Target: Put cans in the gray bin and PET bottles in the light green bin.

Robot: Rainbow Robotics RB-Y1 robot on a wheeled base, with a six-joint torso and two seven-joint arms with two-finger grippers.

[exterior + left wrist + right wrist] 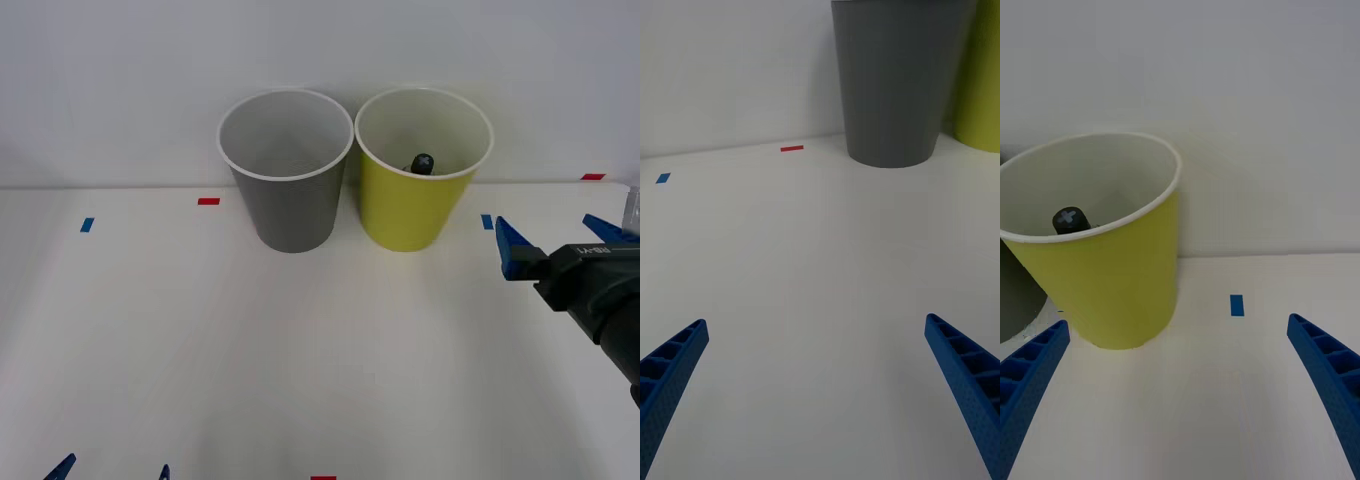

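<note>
The gray bin [288,175] and the light green bin [420,175] stand side by side at the back of the white table. A PET bottle's black cap [423,162] shows inside the light green bin [1112,262], and again as the black cap [1069,220] in the right wrist view. My right gripper [560,238] hovers open and empty to the right of that bin. My left gripper [110,470] is open at the table's near left edge, with the gray bin [895,82] far ahead of it. No cans are in view.
Small red tape marks [208,201] and blue tape marks [87,225] lie on the table [300,350]. A white wall rises right behind the bins. A clear object [632,208] sits at the far right edge.
</note>
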